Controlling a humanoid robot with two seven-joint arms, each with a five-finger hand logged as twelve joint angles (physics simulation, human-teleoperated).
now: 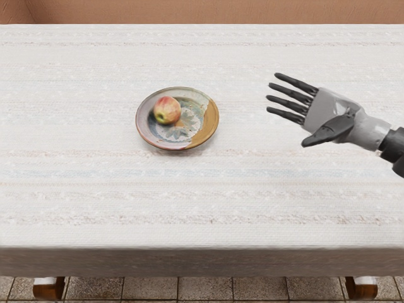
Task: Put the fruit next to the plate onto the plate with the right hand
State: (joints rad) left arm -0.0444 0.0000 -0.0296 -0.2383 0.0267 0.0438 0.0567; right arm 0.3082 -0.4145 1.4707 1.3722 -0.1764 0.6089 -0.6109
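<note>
On the plate [211, 123], left of its middle: fruit [167, 110], a red-and-yellow apple, lying inside the rim on the glazed surface. Near the middle of the table [95, 202], on a pale woven cloth [265, 214]: plate and fruit together. Well apart to the right, over the table's right part: right hand [325, 115], with its arm entering from the right edge and its palm turned toward the plate. All four fingers [293, 83] straight and fanned apart, thumb [325, 134] held out below them; holds nothing, touches neither fruit nor plate. Contact with the cloth: not decidable from this single view. Out of view: left arm. Step in hand, as judged from this layout: placing apparently done, with the fruit on the plate and the hand clear of it. Next move, if any, probably calls for little more than drawing the arm back from the table without brushing the plate, apparently with no need of a further grasp. Risk judged slight: round fruit on a shallow dish, hence possibly prone to rolling on any knock to the plate.
</note>
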